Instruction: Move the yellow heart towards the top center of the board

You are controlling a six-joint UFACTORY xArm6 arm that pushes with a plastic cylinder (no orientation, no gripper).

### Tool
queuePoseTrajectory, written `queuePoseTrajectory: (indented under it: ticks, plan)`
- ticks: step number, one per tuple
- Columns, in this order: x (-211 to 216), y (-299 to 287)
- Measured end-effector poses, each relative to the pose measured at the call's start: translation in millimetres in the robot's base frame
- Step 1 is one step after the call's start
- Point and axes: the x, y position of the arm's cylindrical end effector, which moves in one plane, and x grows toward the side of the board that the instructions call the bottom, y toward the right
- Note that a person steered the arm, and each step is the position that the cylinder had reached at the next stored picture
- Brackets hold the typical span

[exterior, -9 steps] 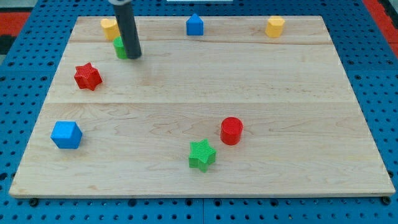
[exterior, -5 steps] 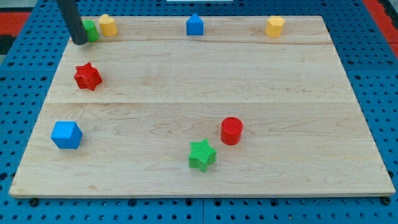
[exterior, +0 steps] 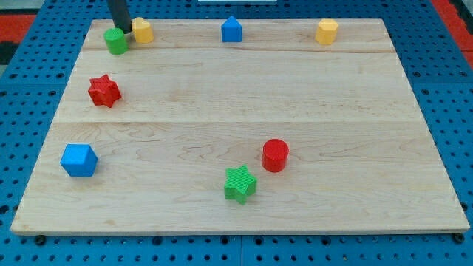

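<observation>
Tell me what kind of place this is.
Probably a robotics lab bench: a wooden board lies on a blue perforated base, scattered with small coloured blocks like the yellow heart, my tip beside it.

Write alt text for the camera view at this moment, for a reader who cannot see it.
My tip sits at the board's top left, between the green block and the yellow heart. A blue block and a yellow block line the top edge; a red star, blue cube, green star and red cylinder lie lower.
</observation>
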Motion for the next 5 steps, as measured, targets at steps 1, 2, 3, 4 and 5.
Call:
queuePoseTrajectory:
  ticks: [1, 2, 3, 4, 5]
  plan:
    - [-1, 6]
    - [-1, 15]
    - [-1, 24]
    - [-1, 33]
    - [-1, 33]
